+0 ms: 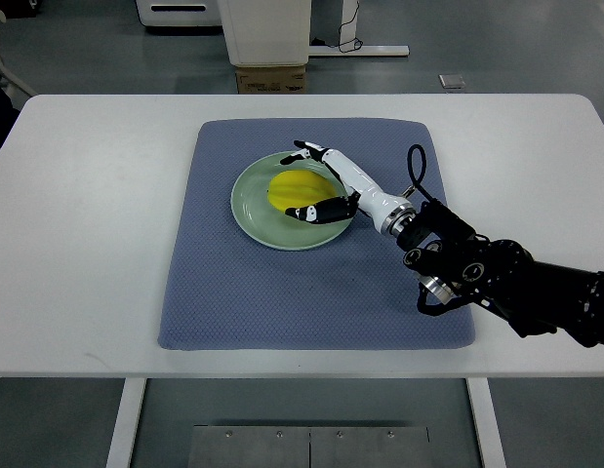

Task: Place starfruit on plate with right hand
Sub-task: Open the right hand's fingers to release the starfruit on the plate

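One table: the white table [97, 244] fills the shot and carries everything, so the whole job plays out on its middle.
Mat: a blue-grey mat [282, 302] lies flat across the table's centre, with the plate sitting on its upper half.
Right arm: it sweeps in from the picture's right edge, dark forearm low, white wrist angled up-left toward the plate.
Left arm: nowhere to be seen in this shot.
Plate: the pale green plate [248, 210] is upright and level, well inside the mat's borders.
Right hand: the right hand [333, 187] is over the plate's right half, reaching across the rim.
Starfruit: the yellow starfruit [294, 187] is over the plate's middle, apparently resting on it, though I can't tell for certain that it has touched down.
Fingers: the fingers [321, 211] are spread open around the starfruit, one dark-tipped set curled along its near side and another arched over its far side, so the hand doesn't look to be gripping it.
Step in hand, as I call it: the release.
How to do it well: settle the fruit flat on the plate, spread the fingers slowly and evenly so neither side drags it, then lift straight up before pulling back right, clear of the rim.
Risk: a ridged fruit can roll if nudged.
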`<state>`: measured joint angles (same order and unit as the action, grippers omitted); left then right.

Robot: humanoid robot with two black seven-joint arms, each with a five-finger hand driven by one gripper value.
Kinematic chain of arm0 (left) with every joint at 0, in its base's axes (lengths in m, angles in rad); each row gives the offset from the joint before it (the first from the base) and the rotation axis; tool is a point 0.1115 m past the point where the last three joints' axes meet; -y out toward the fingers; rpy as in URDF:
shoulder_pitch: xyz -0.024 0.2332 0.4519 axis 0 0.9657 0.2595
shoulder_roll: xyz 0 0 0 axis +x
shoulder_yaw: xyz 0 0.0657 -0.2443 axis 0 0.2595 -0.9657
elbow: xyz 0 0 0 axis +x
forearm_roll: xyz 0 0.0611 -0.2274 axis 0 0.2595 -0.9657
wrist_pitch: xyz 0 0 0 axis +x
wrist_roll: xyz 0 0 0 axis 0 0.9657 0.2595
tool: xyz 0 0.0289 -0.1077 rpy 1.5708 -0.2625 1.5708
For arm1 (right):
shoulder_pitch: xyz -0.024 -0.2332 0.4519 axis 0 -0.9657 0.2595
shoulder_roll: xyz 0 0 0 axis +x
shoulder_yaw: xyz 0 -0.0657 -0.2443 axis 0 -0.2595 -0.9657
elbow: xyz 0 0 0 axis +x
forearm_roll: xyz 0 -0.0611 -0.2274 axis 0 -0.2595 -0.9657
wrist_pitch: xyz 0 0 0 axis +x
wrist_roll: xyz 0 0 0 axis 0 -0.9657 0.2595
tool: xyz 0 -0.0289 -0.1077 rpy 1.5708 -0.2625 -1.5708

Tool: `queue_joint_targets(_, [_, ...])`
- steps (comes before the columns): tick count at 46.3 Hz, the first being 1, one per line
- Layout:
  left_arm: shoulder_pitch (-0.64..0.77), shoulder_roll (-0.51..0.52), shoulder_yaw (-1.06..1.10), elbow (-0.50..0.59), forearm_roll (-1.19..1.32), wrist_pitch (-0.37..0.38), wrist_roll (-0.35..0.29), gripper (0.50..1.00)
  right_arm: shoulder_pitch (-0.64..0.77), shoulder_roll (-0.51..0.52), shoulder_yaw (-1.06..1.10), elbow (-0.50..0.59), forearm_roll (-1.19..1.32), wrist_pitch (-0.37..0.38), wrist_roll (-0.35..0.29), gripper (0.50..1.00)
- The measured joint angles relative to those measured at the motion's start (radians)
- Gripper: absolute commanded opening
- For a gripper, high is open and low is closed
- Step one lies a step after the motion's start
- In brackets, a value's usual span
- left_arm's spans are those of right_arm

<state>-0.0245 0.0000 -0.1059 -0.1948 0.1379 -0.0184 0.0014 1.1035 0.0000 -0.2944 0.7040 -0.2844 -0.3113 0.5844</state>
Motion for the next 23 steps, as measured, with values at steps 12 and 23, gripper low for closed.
queue_joint_targets(12, [0.0,0.0,0.0,0.0,0.0,0.0,0.0,1.0,0.016,0.0,0.014,0.003,0.002,-0.002,0.001,1.0])
queue_joint_targets(23, [0.0,0.0,0.0,0.0,0.0,0.0,0.0,1.0,0.017,-0.005,0.126,0.005,0.002,-0.003,0.002,1.0])
